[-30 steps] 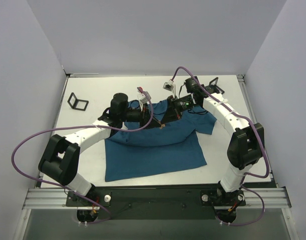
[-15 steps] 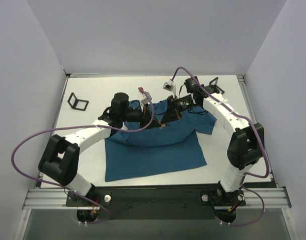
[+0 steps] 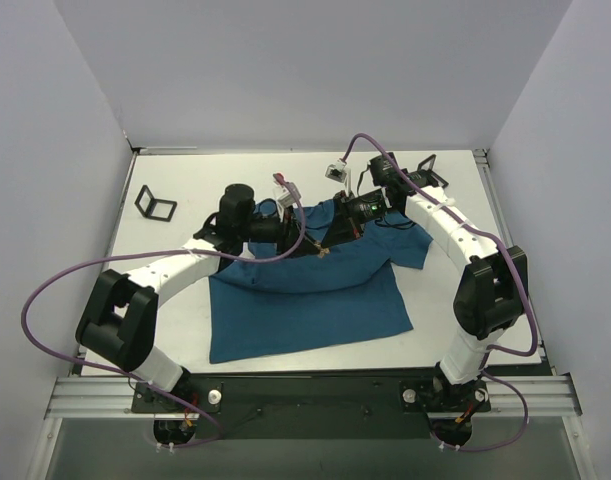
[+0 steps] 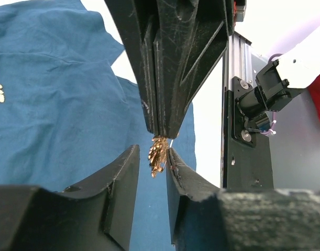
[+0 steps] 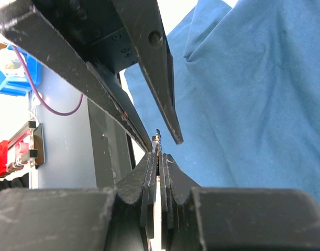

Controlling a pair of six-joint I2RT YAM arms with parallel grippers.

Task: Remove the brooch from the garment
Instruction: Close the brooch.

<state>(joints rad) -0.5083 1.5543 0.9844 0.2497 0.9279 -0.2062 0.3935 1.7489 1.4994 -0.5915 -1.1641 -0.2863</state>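
Left wrist: your left end effector (image 4: pixel 152 152) has parted narrowly; tiny gold flower-like brooch (image 4: pixel 158 155) hangs from shut right end effector (image 4: pixel 161 134), seemingly free of teal cotton T-shirt (image 4: pixel 55 104).

The shirt (image 3: pixel 305 295) lies on the counter (image 3: pixel 185 180). The brooch (image 4: pixel 158 154) hangs above the shirt's far part, and a frame (image 3: pixel 155 204) stands behind and left of the shirt.

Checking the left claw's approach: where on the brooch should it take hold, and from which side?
Probably the free lower half of the brooch, which hangs out of the shut tips of the right claw. Come from the side opposite that claw, where the left claw is placed: its open jaws stand either side of the narrow ornament.
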